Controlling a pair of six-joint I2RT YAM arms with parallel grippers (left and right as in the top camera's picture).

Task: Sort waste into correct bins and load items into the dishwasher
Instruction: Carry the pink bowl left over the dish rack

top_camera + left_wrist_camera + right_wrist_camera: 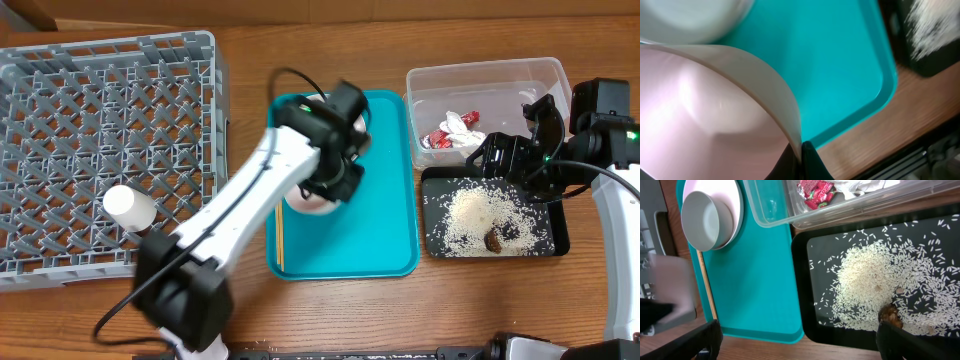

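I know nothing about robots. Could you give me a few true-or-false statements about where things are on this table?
1. The rice lies in the black tray. True.
2. The red-and-white wrapper is in the grey dish rack. False: it is in the clear tub.
3. A white cup lies in the grey dish rack. True.
4. The chopsticks sit in the black tray. False: they lie on the teal tray.
5. The right arm's fingers are clamped shut. False: they are spread open.

The overhead camera looks straight down on the whole table (300, 40): rack (105, 150) left, teal tray (385, 200) centre, black tray (430, 245) right. The left wrist camera sits very close over the pink bowl (700, 125), teal tray at upper right. The right wrist camera looks down from farther, sharing both trays and the bowl.
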